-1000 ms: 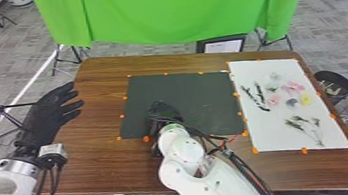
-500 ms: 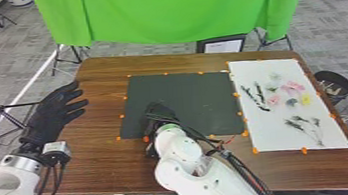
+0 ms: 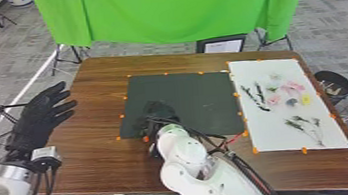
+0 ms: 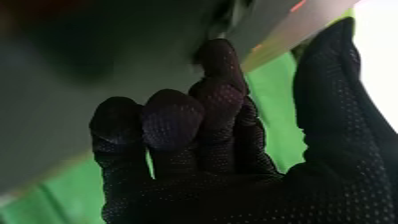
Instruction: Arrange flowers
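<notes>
Over the left part of the black sheet (image 3: 208, 95), in the head view, is my right hand (image 3: 160, 114). My left hand (image 3: 40, 118) stands open off the table's left side. To the right, the white sheet (image 3: 266, 123) bears dark sprigs (image 3: 260, 91), pink flowers (image 3: 292, 87), a yellow flower (image 3: 306, 98) and a long-stemmed bunch (image 3: 314, 130). In the right wrist view my right hand (image 4: 231, 192) has slightly bent, relaxed fingers and a straight thumb apart from them, with nothing visibly held. A small blurred dark thing is near one fingertip; what it is I cannot tell.
Orange markers (image 3: 243, 120) line the edges of both sheets on the brown table (image 3: 95, 162). A dark bin (image 3: 332, 84) stands beyond the table's right edge. Behind the table hang green cloth (image 3: 164, 16) and, below it, a framed paper (image 3: 222, 46).
My left hand has moved a little outward to the left. My right hand, still over the black sheet, has turned slightly and looks broader from above.
</notes>
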Action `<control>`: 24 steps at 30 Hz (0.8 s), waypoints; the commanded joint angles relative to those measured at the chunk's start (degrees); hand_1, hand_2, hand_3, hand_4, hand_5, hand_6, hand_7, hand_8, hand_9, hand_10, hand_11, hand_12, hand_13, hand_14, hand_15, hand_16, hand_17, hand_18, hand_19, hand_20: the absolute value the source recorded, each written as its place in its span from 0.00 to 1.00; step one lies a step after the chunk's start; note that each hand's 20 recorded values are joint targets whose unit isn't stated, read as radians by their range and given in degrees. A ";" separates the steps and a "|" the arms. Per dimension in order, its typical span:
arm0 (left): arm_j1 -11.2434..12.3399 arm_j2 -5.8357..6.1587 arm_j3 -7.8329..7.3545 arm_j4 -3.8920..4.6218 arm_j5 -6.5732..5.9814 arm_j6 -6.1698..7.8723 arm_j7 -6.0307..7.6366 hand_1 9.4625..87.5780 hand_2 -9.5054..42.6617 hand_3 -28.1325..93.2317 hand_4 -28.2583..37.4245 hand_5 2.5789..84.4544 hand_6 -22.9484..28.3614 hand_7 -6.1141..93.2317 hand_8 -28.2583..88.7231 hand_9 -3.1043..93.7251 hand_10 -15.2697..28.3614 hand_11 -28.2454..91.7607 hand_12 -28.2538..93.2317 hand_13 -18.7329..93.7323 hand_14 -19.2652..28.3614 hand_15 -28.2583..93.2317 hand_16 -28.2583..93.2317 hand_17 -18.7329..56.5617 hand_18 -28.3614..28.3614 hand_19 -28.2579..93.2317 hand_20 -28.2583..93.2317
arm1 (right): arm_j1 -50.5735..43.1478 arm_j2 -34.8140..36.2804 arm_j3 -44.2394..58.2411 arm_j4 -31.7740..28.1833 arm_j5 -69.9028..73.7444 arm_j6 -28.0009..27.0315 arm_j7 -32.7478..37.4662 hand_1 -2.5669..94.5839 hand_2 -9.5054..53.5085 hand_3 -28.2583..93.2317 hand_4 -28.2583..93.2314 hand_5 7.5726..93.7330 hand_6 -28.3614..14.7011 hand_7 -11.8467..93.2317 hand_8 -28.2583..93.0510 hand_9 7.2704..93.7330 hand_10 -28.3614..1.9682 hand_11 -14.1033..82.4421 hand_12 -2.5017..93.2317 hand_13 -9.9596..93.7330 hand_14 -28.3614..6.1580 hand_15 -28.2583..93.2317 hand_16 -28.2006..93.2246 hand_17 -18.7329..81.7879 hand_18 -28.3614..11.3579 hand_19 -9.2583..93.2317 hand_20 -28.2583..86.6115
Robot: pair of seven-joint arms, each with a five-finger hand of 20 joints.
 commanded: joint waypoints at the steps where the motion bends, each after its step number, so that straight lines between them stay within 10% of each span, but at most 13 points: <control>1: 9.59 -6.88 -2.29 -1.86 0.56 2.69 3.18 0.22 0.05 0.79 0.01 0.28 0.53 0.32 0.13 0.26 0.61 0.41 0.39 0.34 0.74 0.50 0.24 0.13 0.90 0.58 0.31 | 1.93 11.33 3.55 -10.86 2.09 -1.73 -2.65 0.21 0.09 0.92 0.07 0.51 0.48 0.68 0.08 0.71 0.53 0.78 0.61 0.72 0.48 0.90 0.53 0.54 0.19 1.00 0.74; 5: 11.51 -8.73 -2.84 -2.07 -1.18 3.20 3.28 0.22 0.05 0.79 0.01 0.28 0.53 0.32 0.13 0.26 0.61 0.41 0.39 0.34 0.74 0.49 0.24 0.13 0.90 0.58 0.31 | -0.46 18.01 8.63 -16.54 4.70 -0.53 -2.85 0.21 0.08 0.91 0.06 0.50 0.46 0.63 0.08 0.67 0.47 0.77 0.59 0.69 0.45 0.90 0.53 0.52 0.19 1.00 0.73; 24: 12.96 -9.48 -3.65 -2.82 0.35 3.11 3.09 0.22 0.05 0.79 0.01 0.28 0.53 0.32 0.13 0.26 0.61 0.41 0.39 0.34 0.73 0.49 0.24 0.13 0.90 0.58 0.31 | -25.34 38.39 41.31 -24.27 3.29 -2.56 9.21 0.22 0.00 0.90 0.00 0.46 0.44 0.51 0.12 0.56 0.41 0.72 0.48 0.60 0.41 0.86 0.49 0.47 0.16 0.98 0.70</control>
